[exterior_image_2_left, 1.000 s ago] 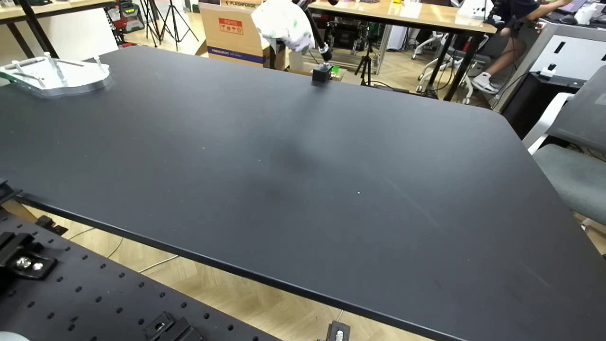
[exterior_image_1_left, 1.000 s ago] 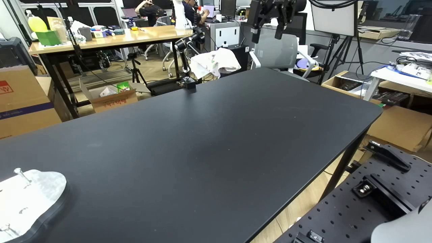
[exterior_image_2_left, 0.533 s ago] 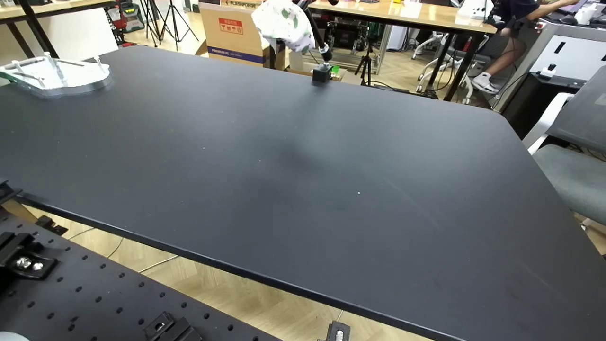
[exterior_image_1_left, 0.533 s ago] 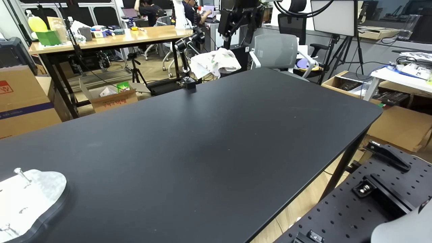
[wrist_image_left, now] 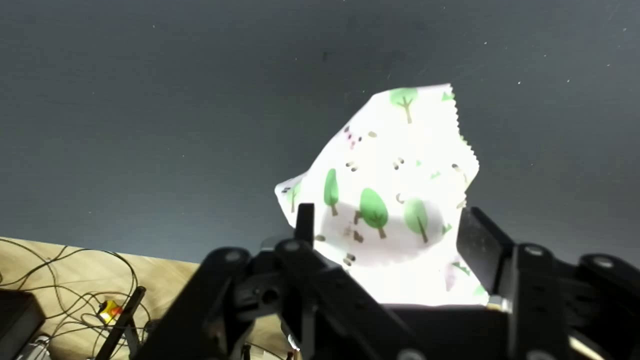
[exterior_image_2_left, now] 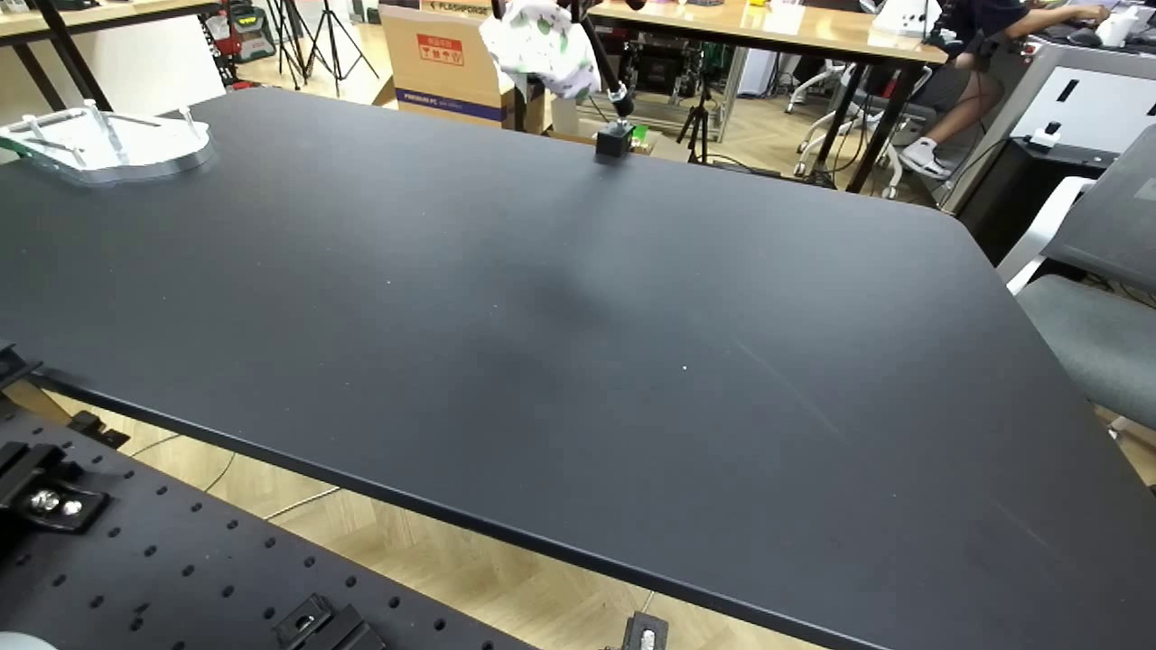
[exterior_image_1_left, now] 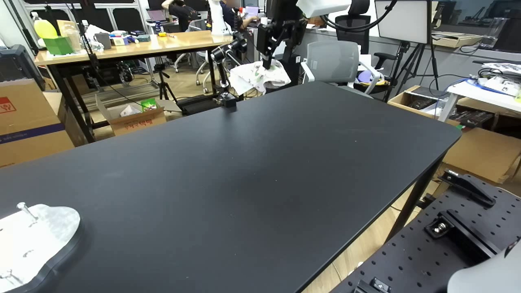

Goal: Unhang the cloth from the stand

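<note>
The dark tabletop [exterior_image_1_left: 252,179], faintly glossy, spreads across both exterior views. Beyond it stand a wooden desk [exterior_image_1_left: 183,40] and a large carton [exterior_image_1_left: 34,103]. In an exterior view, a grey chair [exterior_image_1_left: 333,61] and a white panel [exterior_image_1_left: 401,22] stand before a grey wall [exterior_image_1_left: 452,63]; what may be a window [exterior_image_1_left: 468,8] runs above. The floor [exterior_image_2_left: 433,551] is pale and wood-patterned.

Both exterior views look slantwise down across the dark surface [exterior_image_1_left: 252,179] from near the perforated plate [exterior_image_2_left: 172,542], facing the far edge, and share the stand [exterior_image_1_left: 223,77] and the cloth [exterior_image_2_left: 542,56]. The wrist view looks down on that same cloth from much closer, over the gripper [wrist_image_left: 387,225], with surface and a strip of floor [wrist_image_left: 162,277] beyond.
</note>
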Motion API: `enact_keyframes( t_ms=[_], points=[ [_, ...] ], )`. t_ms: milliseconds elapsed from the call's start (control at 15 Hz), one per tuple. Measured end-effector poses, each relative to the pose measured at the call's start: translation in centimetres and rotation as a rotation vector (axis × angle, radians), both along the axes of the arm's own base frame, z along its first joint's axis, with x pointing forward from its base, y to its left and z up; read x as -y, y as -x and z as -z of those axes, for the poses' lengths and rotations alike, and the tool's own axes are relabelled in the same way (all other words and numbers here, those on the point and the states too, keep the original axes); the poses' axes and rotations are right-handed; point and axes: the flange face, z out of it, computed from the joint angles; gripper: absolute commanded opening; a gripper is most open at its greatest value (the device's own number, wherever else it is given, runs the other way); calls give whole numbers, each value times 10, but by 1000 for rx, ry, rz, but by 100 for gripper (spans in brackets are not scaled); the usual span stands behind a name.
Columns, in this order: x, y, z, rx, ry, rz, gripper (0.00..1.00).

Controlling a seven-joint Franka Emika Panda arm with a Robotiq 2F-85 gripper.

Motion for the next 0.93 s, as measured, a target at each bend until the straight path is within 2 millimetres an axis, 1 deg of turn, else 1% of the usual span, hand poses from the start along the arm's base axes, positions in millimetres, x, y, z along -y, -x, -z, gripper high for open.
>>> enact_keyframes(
  t_ms=[267,400,467,933],
  points=[
    [0,-2,1,20,-7,-14,17],
    [0,-2,1,22,-15,-17,5],
    [0,-2,0,24,-19,-17,1],
    [3,0,-4,28,-55,-39,0]
  ],
)
